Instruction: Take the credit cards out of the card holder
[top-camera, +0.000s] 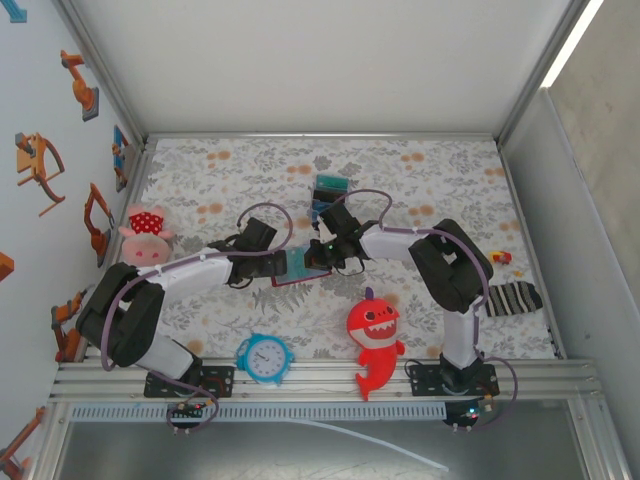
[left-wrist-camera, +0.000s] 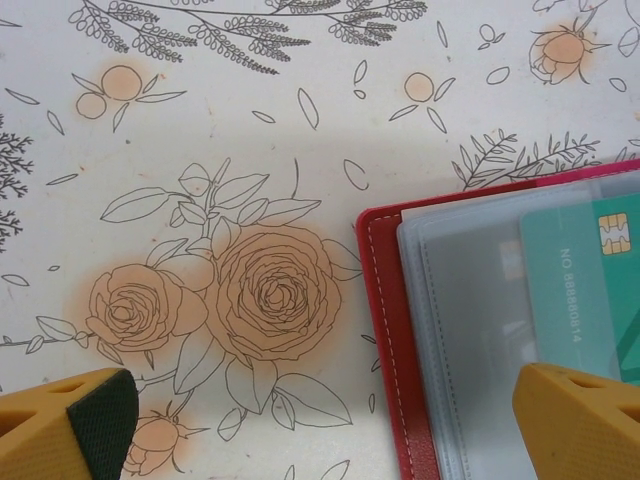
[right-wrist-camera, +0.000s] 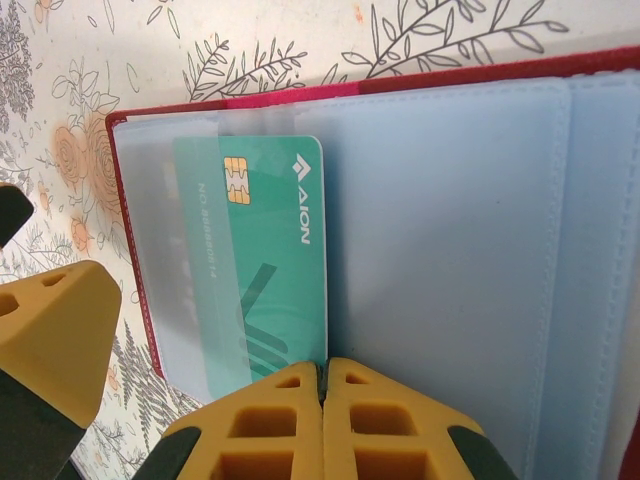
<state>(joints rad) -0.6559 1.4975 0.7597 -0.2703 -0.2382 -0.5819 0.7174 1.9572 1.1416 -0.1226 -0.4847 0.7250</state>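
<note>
Here's the card holder (right-wrist-camera: 450, 230), lying open and flat on the floral bench (top-camera: 420, 170), pale blue-grey pockets facing up and the dark red border showing around them. It sits mid-bench, right where the two arms meet. Tucked in a clear sleeve is the teal card (right-wrist-camera: 265, 260), chip near its top and white lettering along one edge.

The right tool (right-wrist-camera: 322, 385) is closed, its yellow fingertips pressed together right at the teal card's lower corner. Whether the card's edge is pinched between them, I can't tell from here. A yellow finger of the other tool pokes in at the lower left of the right wrist view, just beside the holder's red edge.

The left tool (left-wrist-camera: 320, 400) has its jaws spread wide with nothing between them. One finger hangs over the printed roses, and the other is over the holder's clear sleeve, near the teal card's end.

From above, loose cards (top-camera: 327, 186) lie on the bench just beyond the tools. A pink pig plush (top-camera: 145, 235) sits at the left edge. A blue alarm clock (top-camera: 265, 358) and a red shark toy (top-camera: 375, 335) are along the near side, and a striped sock (top-camera: 510, 297) is off to the right.
</note>
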